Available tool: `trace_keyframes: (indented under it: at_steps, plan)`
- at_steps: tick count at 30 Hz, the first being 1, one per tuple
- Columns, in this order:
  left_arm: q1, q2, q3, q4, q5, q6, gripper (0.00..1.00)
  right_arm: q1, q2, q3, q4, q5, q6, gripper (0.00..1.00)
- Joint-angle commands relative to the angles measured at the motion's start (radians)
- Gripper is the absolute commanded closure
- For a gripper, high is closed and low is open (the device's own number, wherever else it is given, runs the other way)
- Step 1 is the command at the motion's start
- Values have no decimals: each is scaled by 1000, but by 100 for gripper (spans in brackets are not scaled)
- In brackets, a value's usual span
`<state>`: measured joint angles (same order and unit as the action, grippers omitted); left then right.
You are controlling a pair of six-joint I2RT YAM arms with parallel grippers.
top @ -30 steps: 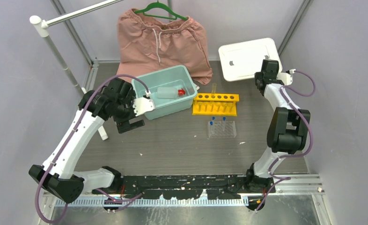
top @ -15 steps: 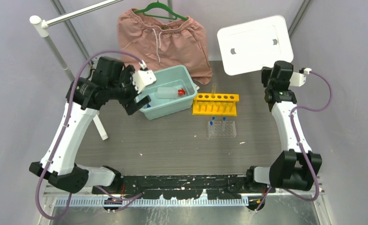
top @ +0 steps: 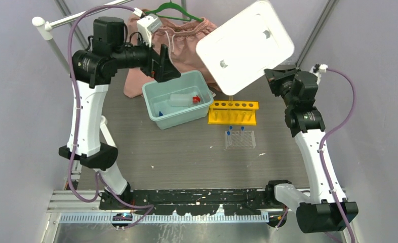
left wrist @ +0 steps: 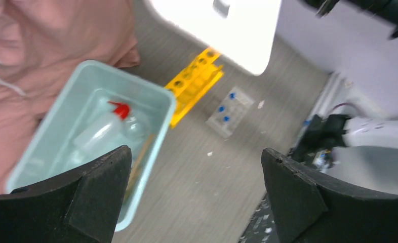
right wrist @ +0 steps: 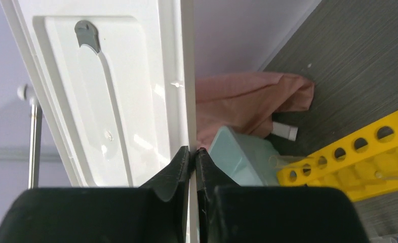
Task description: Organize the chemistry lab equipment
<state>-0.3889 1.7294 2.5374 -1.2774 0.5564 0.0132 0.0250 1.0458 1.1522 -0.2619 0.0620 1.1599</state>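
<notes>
Right gripper [right wrist: 193, 151], its jaws pinched almost closed on the thin edge of a white lid [top: 245, 45], holds that lid tilted in the air over the far right of the table [top: 187, 157]. Left gripper [left wrist: 194, 152] is spread fully wide and holds nothing; it hangs high above a teal bin [top: 154, 93]. Nearest the arm bases, a clear rack [top: 240, 140] stands on the grey table with three blue-capped tubes [top: 241, 128] upright in it. Just beyond it sits a yellow rack [top: 232, 112]. Left of that, the uncovered bin contains a white squeeze bottle [top: 181, 100] with a red nozzle, lying on its side, and a wooden stick [left wrist: 140, 154] beside it. Farthest back, pink shorts [top: 184, 40] hang on a green hanger [top: 172, 7], partly hidden by the lid.
</notes>
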Motion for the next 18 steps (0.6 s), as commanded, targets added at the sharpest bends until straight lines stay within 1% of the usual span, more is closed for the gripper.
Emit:
trace_keyframes:
  at_steps: [1, 3, 8, 9, 11, 14, 18]
  plan:
    - [43, -23, -15, 64, 260, -192, 0, 36, -9, 90, 28, -225, -100, 99]
    - [50, -42, -60, 87, 263, -192, 0, 55, -18, 93, 30, -287, -129, 99]
    - [86, -72, -142, 107, 258, -194, 0, 130, -41, 73, 61, -336, -190, 99]
    - [92, -76, -156, 106, 268, -194, 1, 146, -37, 75, 63, -347, -200, 99]
    - [100, -80, -178, 97, 295, -190, 7, 169, -23, 84, 61, -367, -221, 99]
    - [106, -79, -183, 73, 360, -171, 12, 202, -7, 97, 40, -365, -237, 99]
    - [108, -96, -234, 74, 388, -139, 17, 223, 5, 82, 78, -379, -221, 99]
